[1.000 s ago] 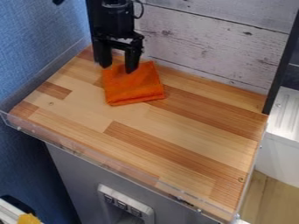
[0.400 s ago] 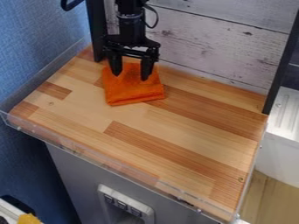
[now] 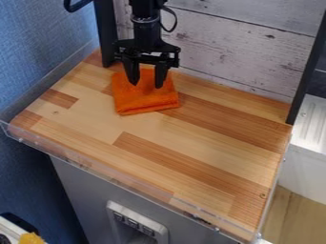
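The black two-finger gripper (image 3: 146, 86) hangs down from the top of the view, at the end of the black robot arm (image 3: 147, 26). Its two fingers are spread apart, and there is a gap between them. It has let go of everything and grasps nothing. Both fingertips are in front of the orange folded cloth (image 3: 145, 101), over its back part. I cannot tell if they touch it.

The cloth is a soft, flat square with a few wrinkles. It lies near the back of the wooden table top (image 3: 185, 143), to the left of the middle. The top is made of light and dark brown strips. A low, clear plastic edge (image 3: 121, 180) runs along the front of the top. Behind the top is a wall of white wooden boards (image 3: 235, 52) with dark marks. A black post (image 3: 106, 35) stands just beside the arm. On the left is a blue wall (image 3: 38, 52).
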You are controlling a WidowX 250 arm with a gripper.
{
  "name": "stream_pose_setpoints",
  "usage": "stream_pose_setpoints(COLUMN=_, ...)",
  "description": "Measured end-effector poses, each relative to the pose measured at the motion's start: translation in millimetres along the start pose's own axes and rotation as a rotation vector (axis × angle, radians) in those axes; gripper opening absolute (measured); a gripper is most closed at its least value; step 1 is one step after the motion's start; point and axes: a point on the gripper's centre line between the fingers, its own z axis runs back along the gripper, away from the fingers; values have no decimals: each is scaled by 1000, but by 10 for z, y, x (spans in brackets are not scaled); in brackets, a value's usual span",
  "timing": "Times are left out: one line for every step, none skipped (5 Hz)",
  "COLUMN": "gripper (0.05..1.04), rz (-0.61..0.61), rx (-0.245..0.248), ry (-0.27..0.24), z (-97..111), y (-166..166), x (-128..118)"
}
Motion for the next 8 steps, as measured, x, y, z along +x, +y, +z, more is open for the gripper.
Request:
stream_pose_setpoints(gripper=371, rz=35, rx=0, ry=-2, z=-1, y=-6, x=-3)
stream_pose_setpoints(gripper=162, rz=57, rx=-5, ry=-1, z=-3, y=-63, x=-9)
stream_pose_setpoints(gripper=69, rz=68, rx=-11, ry=-5, z=3, y=-129, x=-1)
stream_pose_setpoints(gripper=62, rz=68, rx=-19, ry=-1, z=-38, y=-147, x=40)
stream_pose_setpoints(gripper=60, rz=60, rx=-18, ry=24, z=-152, y=-155, x=49)
stream_pose_setpoints(gripper=59, rz=58, rx=-14, ry=42, z=-197, y=-155, x=55)
stream_pose_setpoints(gripper=59, rz=56, rx=-11, ry=64, z=-261, y=-156, x=46)
stream_pose_setpoints(gripper=59, rz=50, rx=-13, ry=72, z=-300, y=-164, x=80)
